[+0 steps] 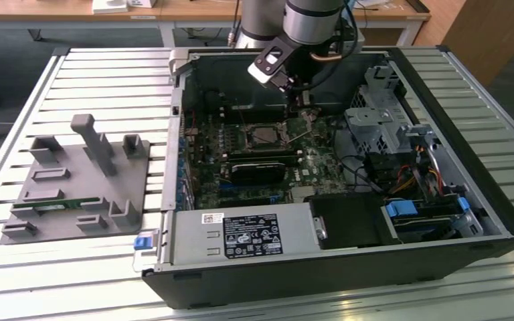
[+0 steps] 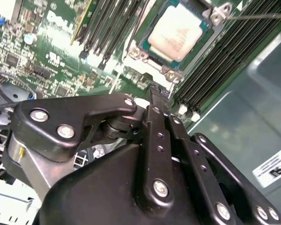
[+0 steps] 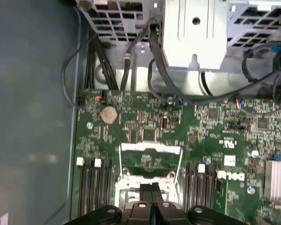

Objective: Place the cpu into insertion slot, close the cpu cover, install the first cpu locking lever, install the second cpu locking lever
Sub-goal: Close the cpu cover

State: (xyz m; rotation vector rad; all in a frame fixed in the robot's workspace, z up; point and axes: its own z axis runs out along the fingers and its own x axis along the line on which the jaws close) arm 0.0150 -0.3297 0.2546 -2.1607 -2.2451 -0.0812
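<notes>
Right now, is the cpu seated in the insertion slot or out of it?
In: in the second wrist view the cpu lies flat inside the insertion slot, silvery top facing up.

Exterior high, wrist views near insertion slot [image 2: 145, 52]

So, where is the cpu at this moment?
In the second wrist view the cpu sits in the insertion slot on the green motherboard, between two banks of long black slots, just beyond the tip of the gripper.
</notes>
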